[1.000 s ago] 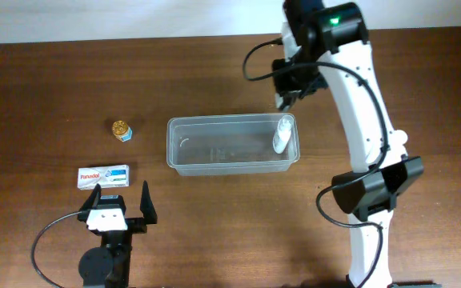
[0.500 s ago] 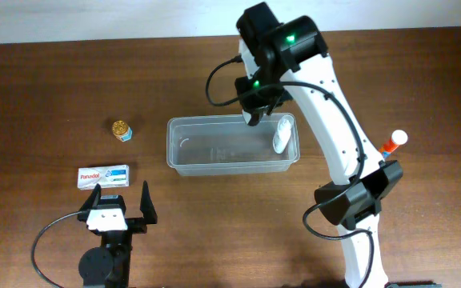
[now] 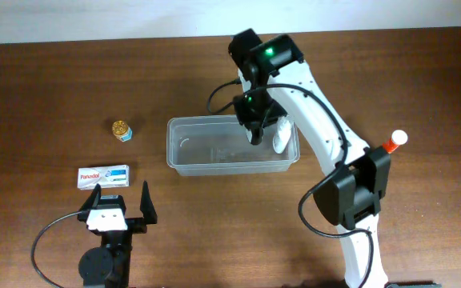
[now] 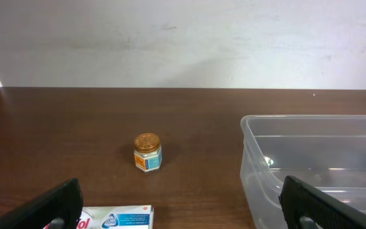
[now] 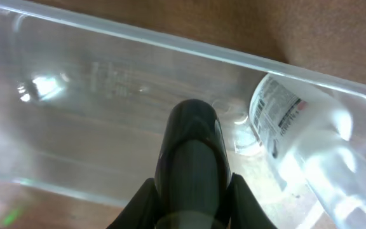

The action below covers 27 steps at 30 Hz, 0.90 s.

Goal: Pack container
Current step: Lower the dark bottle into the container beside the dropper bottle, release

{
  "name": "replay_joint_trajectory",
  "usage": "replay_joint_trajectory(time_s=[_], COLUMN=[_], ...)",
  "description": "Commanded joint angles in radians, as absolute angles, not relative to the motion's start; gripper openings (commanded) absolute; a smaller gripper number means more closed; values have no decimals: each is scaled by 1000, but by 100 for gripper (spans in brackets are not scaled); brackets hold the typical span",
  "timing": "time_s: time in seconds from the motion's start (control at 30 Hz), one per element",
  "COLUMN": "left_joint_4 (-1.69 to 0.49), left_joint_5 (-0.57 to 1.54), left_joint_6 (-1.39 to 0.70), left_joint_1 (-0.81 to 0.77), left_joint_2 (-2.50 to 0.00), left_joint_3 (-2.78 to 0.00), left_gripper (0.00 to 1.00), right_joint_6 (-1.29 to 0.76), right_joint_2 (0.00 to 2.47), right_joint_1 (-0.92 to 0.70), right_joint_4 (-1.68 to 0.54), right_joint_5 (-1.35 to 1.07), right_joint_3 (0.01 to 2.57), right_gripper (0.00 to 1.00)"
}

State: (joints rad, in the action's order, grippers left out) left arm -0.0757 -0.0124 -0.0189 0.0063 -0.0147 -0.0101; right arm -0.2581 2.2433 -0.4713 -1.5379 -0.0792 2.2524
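The container [image 3: 184, 163] is a clear rectangular tub at mid-table; it also shows in the left wrist view [image 4: 257, 166] and the right wrist view [image 5: 126, 44]. A white bottle [image 3: 281, 136] lies in its right end, also seen in the right wrist view [image 5: 284, 121]. My right gripper [image 3: 253, 132] hangs over the tub's right half, shut on a dark rounded bottle [image 5: 189, 143]. My left gripper [image 3: 120, 200] is open and empty near the front left, in front of a white and blue Panadol box [image 3: 102, 176].
A small jar with a gold lid [image 3: 122, 129] stands left of the tub, also in the left wrist view [image 4: 147, 152]. A white bottle with a red band [image 3: 392, 142] lies at the right, beside the right arm. The box shows in the left wrist view [image 4: 116, 218].
My right arm has swung left from the tub's far right corner to over its right half, with the dark bottle in it. The left arm has not moved.
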Motion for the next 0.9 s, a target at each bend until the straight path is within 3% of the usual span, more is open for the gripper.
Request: replay_joint_trajectory(time_s=[0.0,0.87], left_joint_4=[-84,-84], left_joint_5=[-15,-15], left_joint_6=[-4,-4], left_joint_1=[10,10], left_joint_2=[-6,-6], left_joint_3=[-9,-9], left_gripper=[99,99], right_joint_6=[-295,-429], right_joint_2=[2213,2215], right_joint_1=[-471,-470], right_joint_4=[-1501,-1369], right_joint_5=[-67,100], right_joint_3=[2185,2064], right_gripper=[20,20])
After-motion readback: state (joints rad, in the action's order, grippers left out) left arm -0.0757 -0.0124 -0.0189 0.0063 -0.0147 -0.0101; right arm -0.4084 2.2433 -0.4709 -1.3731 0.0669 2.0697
